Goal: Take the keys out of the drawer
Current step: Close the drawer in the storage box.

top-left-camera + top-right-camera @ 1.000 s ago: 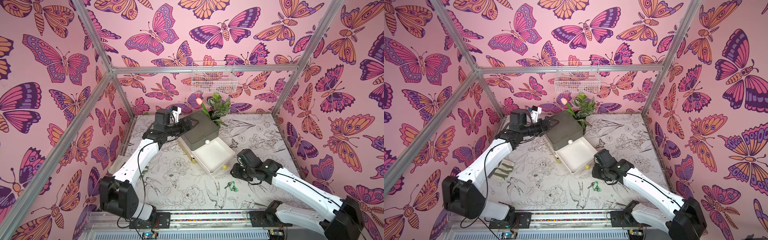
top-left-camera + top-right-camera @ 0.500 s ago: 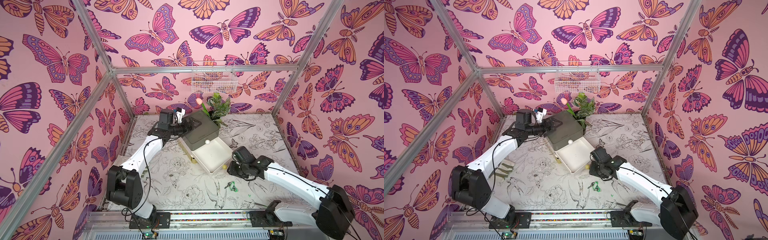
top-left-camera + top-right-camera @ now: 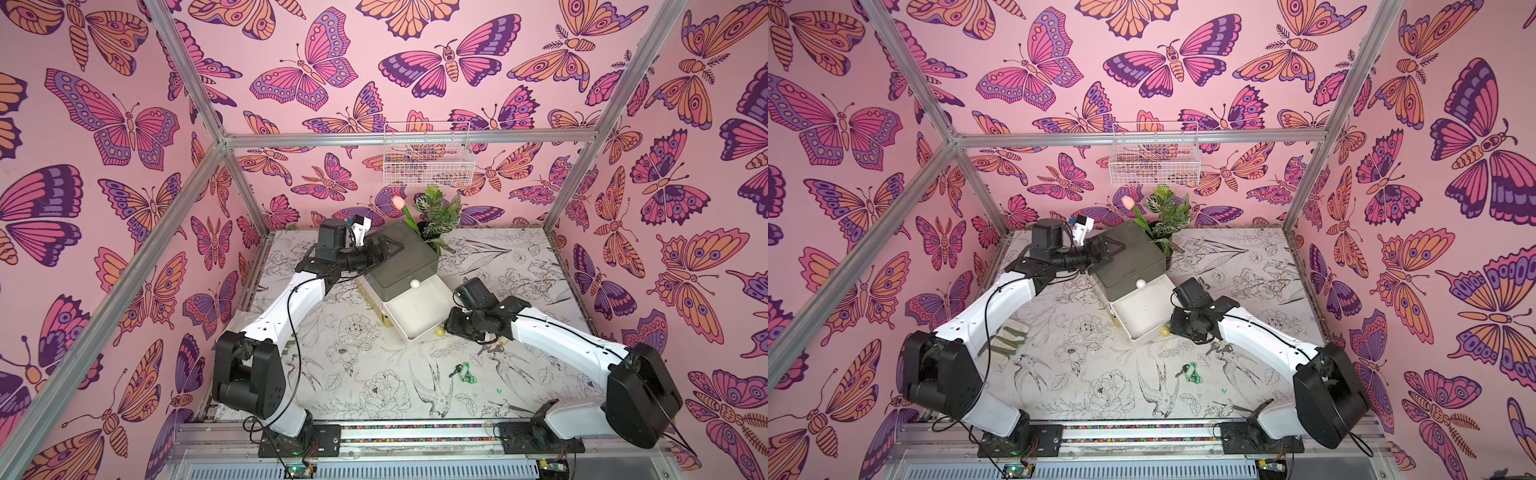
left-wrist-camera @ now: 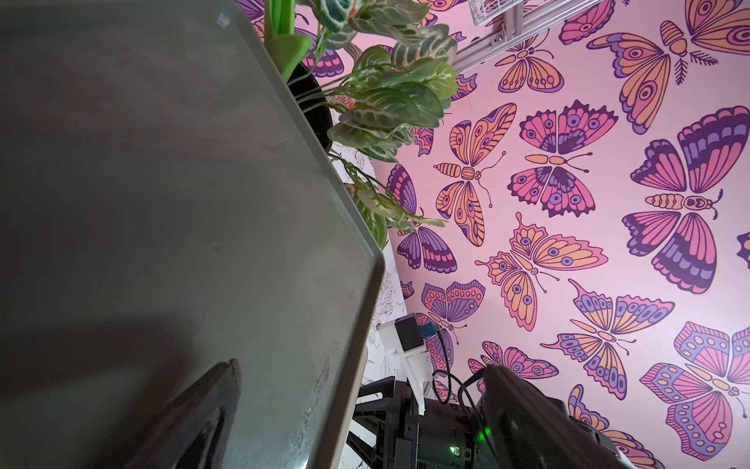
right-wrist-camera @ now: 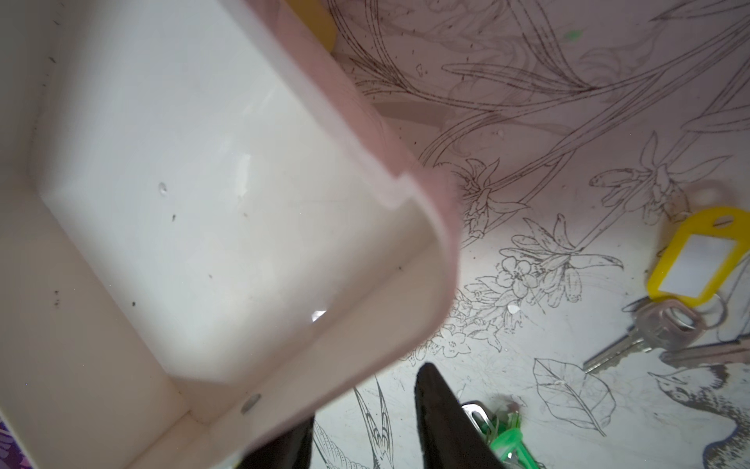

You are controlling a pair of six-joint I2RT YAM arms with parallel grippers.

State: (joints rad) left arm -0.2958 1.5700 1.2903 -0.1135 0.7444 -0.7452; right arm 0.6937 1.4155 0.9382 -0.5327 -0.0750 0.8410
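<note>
Pink butterfly-print walls on an aluminium frame enclose a white tabletop (image 3: 353, 374) printed with line-drawn birds and flowers.

Nearest the front rail, a bunch of dark keys with a green plastic tag (image 3: 464, 371) lies loose on the table. Just beyond it, beside the right arm, a silver key on a ring with a yellow tag (image 5: 698, 260) also rests on the table. Both bunches are outside the drawer. I can find no blue tags.

Next comes the right gripper (image 5: 365, 398). Its black jaws stand partly apart against the outside of the front corner of the pulled-out white plastic drawer (image 3: 415, 309). They push it in without pinching that wall, and they carry no keys. The part of the drawer floor that shows is bare.

Farther back, the left gripper (image 3: 384, 249) is spread wide over the top of the grey-green drawer cabinet (image 3: 399, 257). It grasps nothing and apparently steadies the cabinet. Behind it stand a potted leafy plant (image 3: 440, 212) and a white wire basket (image 3: 428, 153) on the wall.

The emptying looks almost done. The next move is to keep pushing the drawer shut into the cabinet.
</note>
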